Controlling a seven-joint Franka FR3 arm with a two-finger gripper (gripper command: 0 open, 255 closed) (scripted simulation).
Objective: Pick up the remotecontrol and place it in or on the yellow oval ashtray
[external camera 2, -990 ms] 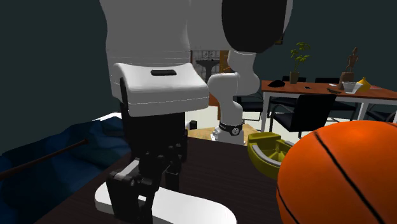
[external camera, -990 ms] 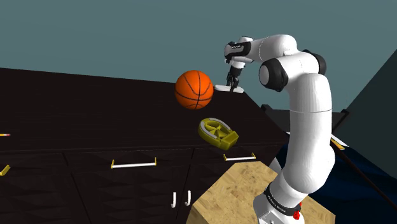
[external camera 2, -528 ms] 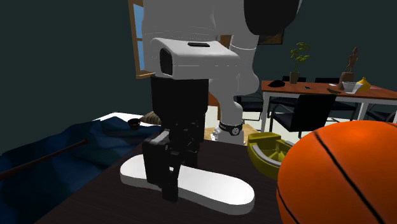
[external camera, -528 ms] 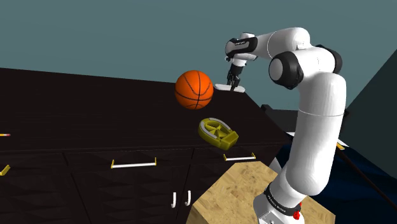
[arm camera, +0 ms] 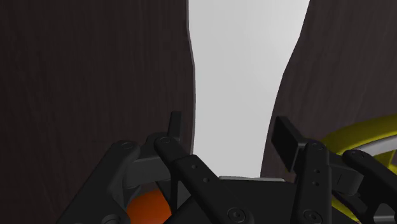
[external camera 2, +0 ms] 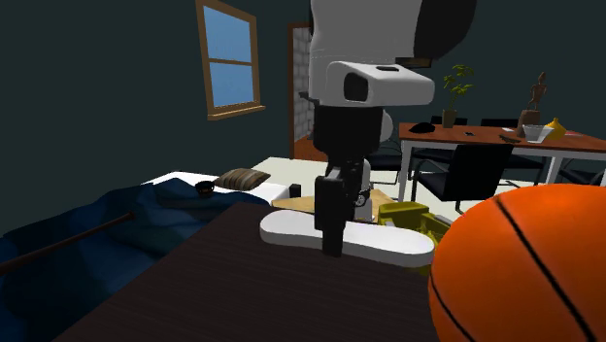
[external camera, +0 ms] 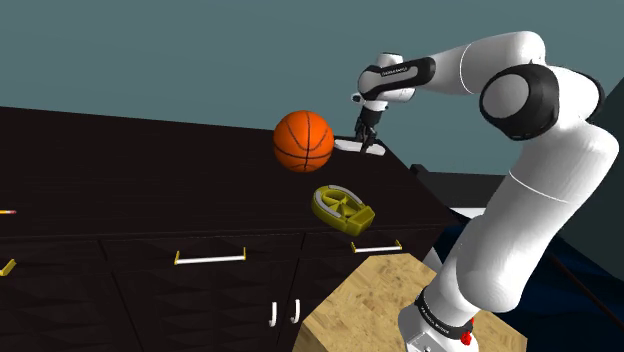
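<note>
Between claw [arm camera: 230, 130] fingers: remote [arm camera: 242, 63], clasped.

Remote [external camera 2: 388, 243] is a plain white slab, long and flat with rounded ends. It's pinched across its middle by the tool [external camera 2: 332, 241] and lying about level. It looks just clear of the dark table [external camera: 150, 160], though that's hard to call. Yellow oval ashtray [external camera: 341, 207] sits open side up near the table's front edge, apart from the remote, grey showing inside.
</note>
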